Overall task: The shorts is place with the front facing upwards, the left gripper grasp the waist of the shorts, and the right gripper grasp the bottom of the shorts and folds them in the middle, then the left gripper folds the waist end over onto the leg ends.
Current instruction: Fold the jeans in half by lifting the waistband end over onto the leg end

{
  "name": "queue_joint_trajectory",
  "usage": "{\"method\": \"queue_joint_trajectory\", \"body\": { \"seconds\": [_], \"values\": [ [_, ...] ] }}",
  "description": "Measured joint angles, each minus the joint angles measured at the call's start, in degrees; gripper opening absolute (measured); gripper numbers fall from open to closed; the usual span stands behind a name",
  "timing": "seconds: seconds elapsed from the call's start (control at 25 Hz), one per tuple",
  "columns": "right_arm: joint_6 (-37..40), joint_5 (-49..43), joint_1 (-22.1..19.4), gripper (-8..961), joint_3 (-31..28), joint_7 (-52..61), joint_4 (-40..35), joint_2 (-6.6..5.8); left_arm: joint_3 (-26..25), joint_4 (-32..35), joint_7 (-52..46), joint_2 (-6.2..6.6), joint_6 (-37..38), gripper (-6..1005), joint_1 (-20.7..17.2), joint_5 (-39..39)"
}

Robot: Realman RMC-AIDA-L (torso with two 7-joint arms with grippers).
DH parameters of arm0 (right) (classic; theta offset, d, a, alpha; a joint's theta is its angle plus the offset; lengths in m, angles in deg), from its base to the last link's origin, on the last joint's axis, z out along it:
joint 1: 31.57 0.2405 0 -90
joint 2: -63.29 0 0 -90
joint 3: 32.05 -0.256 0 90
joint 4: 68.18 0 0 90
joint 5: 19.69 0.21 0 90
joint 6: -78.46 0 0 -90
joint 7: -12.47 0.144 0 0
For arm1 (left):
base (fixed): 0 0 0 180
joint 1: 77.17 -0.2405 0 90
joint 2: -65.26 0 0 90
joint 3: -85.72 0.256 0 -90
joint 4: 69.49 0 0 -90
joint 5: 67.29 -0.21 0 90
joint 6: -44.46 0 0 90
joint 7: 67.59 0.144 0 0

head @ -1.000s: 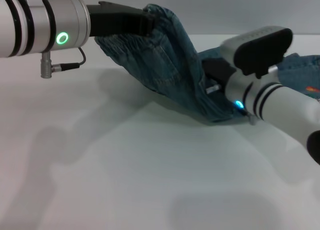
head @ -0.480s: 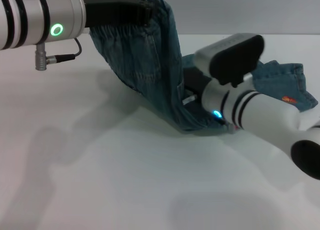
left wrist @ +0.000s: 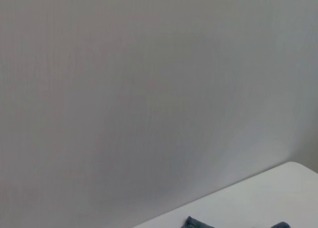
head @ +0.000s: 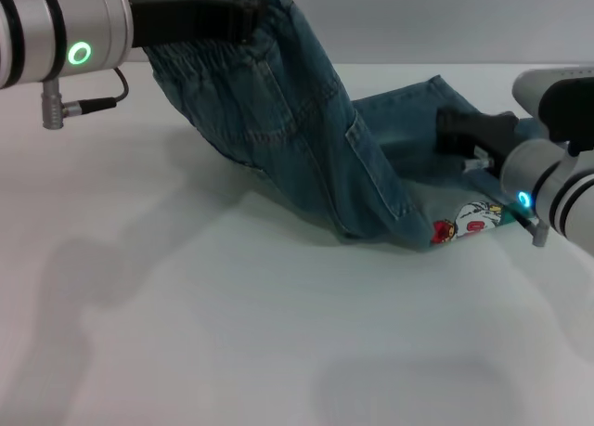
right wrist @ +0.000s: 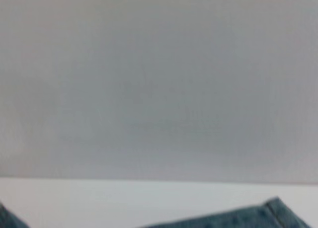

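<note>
Denim shorts (head: 306, 157), stitched and pocketed, draped from 10 o'clock down to the white table (head: 232, 333). Left gripper (head: 243, 19), black claw, clamps the ruffled elastic waist (head: 200, 59) aloft. Right gripper (head: 445, 132) at 3 o'clock beside flat legs (head: 413, 138); jaw state indiscernible.

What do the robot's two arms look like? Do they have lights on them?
Yes! The left gripper is a black claw on a shiny silver-white tube with black bands, a glowing green ring and a thin black cable with a metal plug. The right gripper is black too, on a white wrist with black stripes, a small cyan light and a chunky grey-white and black housing.
</note>
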Motion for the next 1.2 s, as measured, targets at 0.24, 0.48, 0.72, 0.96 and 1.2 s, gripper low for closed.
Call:
{"method": "queue_joint_trajectory", "body": {
  "seconds": [0.24, 0.48, 0.72, 0.96, 1.2],
  "values": [
    [-2.14, 1.12, 2.82, 0, 3.74, 0.48, -2.25, 0.74, -0.45, -0.84, 0.06, 0.02, 0.06, 97, 0.54, 0.56],
    [-2.35, 8.22, 10.05, 1, 10.27, 0.55, -6.19, 0.74, -1.49, -1.55, 2.13, 0.02, 0.18, 102, 1.07, 3.54],
    [-2.11, 12.08, 13.53, 1, 13.85, 0.56, -6.64, 0.8, -1.51, -1.48, 2.34, -0.05, 0.52, 107, 1.17, 4.19],
    [-2.08, 14.46, 15.72, 1, 16.42, 0.58, -7.41, 0.83, -0.9, -1.13, 2.78, -0.08, 1.23, 112, 1.54, 4.71],
    [-2.04, 16.75, 17.24, 1, 20.88, 0.36, -6.94, 0.81, -0.77, -0.41, 3.77, -0.18, 1.3, 116, 1.84, 5.86]
  ]
}}
